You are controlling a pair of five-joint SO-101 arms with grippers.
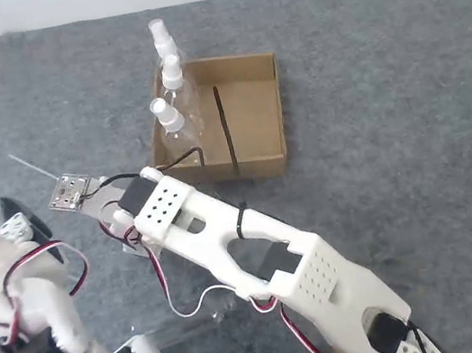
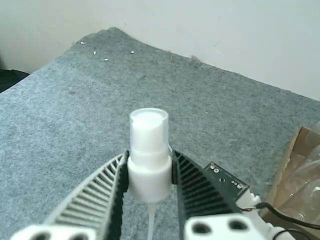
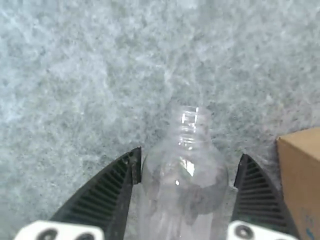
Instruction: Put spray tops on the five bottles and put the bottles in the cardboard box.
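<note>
- Pinched at the collar between the ribbed black fingers of the left gripper (image 2: 149, 167): a white spray top (image 2: 148, 142), upright, with its thin dip tube (image 2: 150, 222) hanging straight down below the fingers.
- In the high view, at the near-left edge of the table, well apart from the cardboard box (image 1: 274, 106).
- Still part open around the body of a clear bottle (image 3: 182, 185) with no top on it: the right gripper (image 3: 190, 157), one finger on each side, the bare threaded neck pointing away from the wrist.
- Low over the grey carpet-like table cover (image 3: 75, 75), near a corner of the box.
- Stretched from the near right across the middle of the table, ending just short of the box's near-left corner: the white right arm (image 1: 257, 246).
- Standing in a row along the left wall of the box: three capped bottles (image 1: 180, 95), all clear, each with a white spray top on.
- Sticking up from the right arm, across the high view of the box: a thin dark strip (image 1: 226, 128).
- Just beside the left gripper's fingers in the left wrist view: a small circuit board (image 2: 222, 177) with wires.
</note>
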